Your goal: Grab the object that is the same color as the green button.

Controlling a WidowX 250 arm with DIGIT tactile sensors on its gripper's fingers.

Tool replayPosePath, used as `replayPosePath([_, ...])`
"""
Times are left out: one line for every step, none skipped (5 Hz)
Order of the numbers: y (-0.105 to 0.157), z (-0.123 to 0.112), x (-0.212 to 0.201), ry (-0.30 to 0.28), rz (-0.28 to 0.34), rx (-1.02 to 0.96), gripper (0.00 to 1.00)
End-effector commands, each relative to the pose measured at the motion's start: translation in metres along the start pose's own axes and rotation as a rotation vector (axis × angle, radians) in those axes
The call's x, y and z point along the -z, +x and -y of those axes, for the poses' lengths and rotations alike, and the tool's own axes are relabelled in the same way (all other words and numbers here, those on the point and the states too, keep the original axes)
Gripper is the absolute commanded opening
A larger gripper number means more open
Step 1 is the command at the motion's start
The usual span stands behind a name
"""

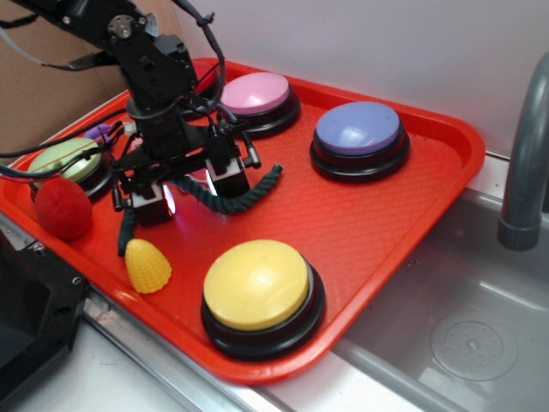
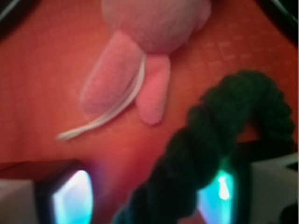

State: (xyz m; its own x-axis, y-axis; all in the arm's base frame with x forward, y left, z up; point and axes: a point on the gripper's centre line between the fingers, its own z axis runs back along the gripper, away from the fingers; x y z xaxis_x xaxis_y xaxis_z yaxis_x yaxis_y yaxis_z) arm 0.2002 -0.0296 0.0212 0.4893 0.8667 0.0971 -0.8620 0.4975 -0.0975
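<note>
The dark green twisted rope (image 1: 250,194) lies on the red tray (image 1: 377,223), and one end trails out left of the gripper. My gripper (image 1: 190,190) is low over the rope's middle, open, one finger on each side. In the wrist view the rope (image 2: 219,126) runs between the fingers, close to the right pad (image 2: 222,196), with a gap to the left pad (image 2: 70,203). The pale-green button (image 1: 67,160) sits at the tray's left, partly behind the arm. The pink plush toy (image 2: 154,28) with its white string (image 2: 107,114) lies just ahead of the gripper.
A yellow button (image 1: 256,283), a pink button (image 1: 256,93) and a blue-purple button (image 1: 358,129) stand on the tray. A red ball (image 1: 62,208) and a yellow ridged cone (image 1: 147,266) lie at the left front. A steel sink (image 1: 463,335) and a grey pipe (image 1: 523,163) are to the right.
</note>
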Motion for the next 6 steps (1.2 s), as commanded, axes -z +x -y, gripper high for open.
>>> replayPosePath([0.040,0.017,-0.040,-0.093,-0.050,0.121,0.00])
replayPosePath([0.055,0.022,-0.082,-0.145,-0.080,0.326,0.00])
replayPosePath([0.060,0.023,-0.115,-0.201,-0.126,0.505,0.00])
replayPosePath([0.064,0.020,-0.139,-0.245,-0.191,0.676,0.00])
replayPosePath([0.063,0.019,-0.161,-0.251,-0.206,0.849,0.00])
replayPosePath([0.053,0.011,-0.183,-0.298,-0.177,0.936,0.00])
